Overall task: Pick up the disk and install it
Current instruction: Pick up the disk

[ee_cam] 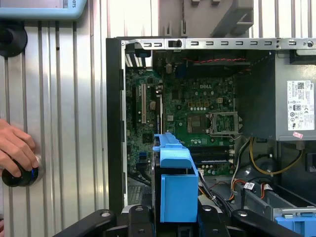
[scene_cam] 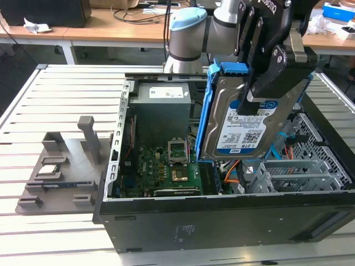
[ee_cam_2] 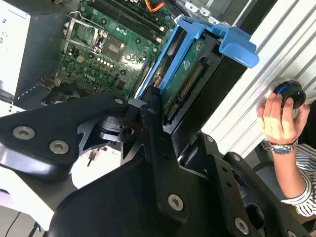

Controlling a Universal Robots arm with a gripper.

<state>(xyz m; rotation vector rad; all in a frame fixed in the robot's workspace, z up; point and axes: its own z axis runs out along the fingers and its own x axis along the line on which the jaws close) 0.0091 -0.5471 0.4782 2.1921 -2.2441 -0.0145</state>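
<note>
The disk (scene_cam: 238, 124), a silver hard drive with a white-and-blue label in a bright blue carrier bracket (scene_cam: 209, 105), hangs tilted on edge above the open computer case (scene_cam: 222, 221). My gripper (scene_cam: 256, 97) is shut on it, one black finger lying across the labelled face. In the second wrist view the disk (ee_cam_2: 186, 81) appears edge-on between my fingers (ee_cam_2: 150, 111), over the green motherboard (ee_cam_2: 113, 44). The first wrist view has the blue carrier (ee_cam: 175, 185) rising from my gripper (ee_cam: 173, 219), with the motherboard (ee_cam: 197, 108) beyond it.
Inside the case are a grey power supply (scene_cam: 163, 108), a metal drive cage (scene_cam: 302, 169) and orange cables (scene_cam: 232, 172). A grey fixture (scene_cam: 61, 166) holding a small square chip lies on the slatted table at the exterior view's left. A person's hand (ee_cam: 17, 148) rests on a round black knob (ee_cam: 17, 177).
</note>
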